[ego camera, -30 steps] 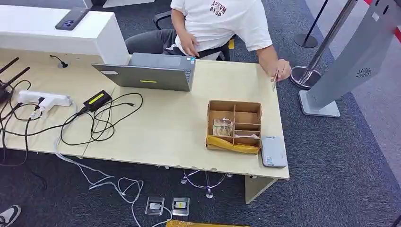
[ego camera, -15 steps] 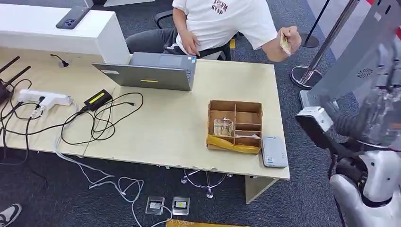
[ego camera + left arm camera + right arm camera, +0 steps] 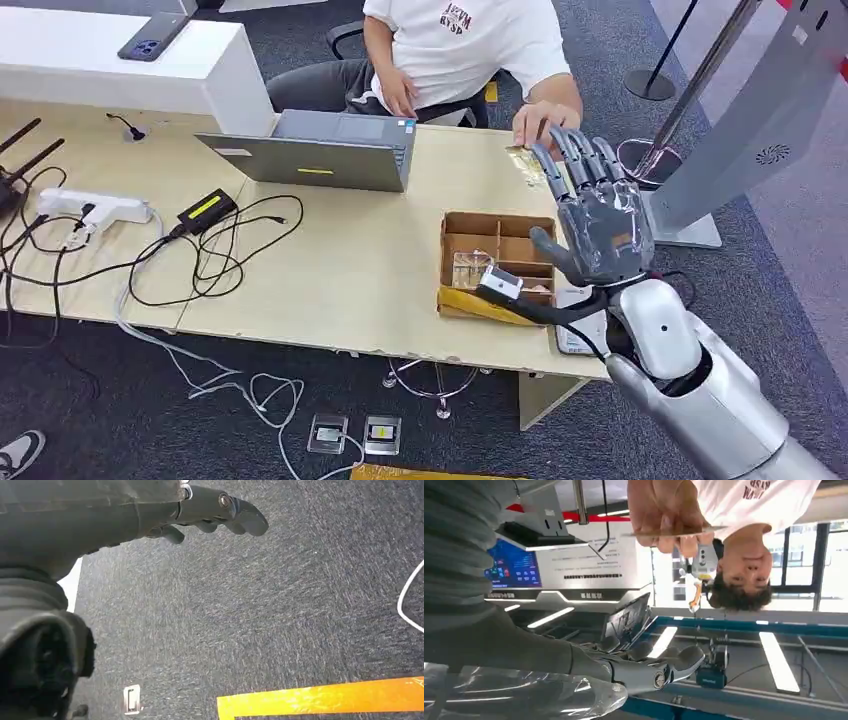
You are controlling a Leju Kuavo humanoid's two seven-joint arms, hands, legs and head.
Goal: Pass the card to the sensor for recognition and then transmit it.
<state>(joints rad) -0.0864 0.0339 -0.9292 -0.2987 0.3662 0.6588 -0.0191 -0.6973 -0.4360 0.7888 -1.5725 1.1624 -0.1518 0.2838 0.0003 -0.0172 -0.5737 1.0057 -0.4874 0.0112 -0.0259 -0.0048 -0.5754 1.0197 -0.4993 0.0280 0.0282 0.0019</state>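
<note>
Gold card (image 3: 524,160) beyond the box (image 3: 497,262), under a person's hand (image 3: 540,118). Right hand (image 3: 595,215) raised near, fingers spread, empty; left hand (image 3: 220,512) loosely curled, empty. Handover stage, probably: next, reaching and pinching the card.

Pale beige table (image 3: 330,290), brown cardboard box (image 3: 497,262) with a yellow strip, grey laptop (image 3: 320,152), black cables (image 3: 215,255), dark grey speckled carpet (image 3: 120,400), orange floor stripe (image 3: 320,699), white shirt (image 3: 470,45) with dark red lettering, dark grey right hand (image 3: 598,225) on a silver arm (image 3: 700,390)
</note>
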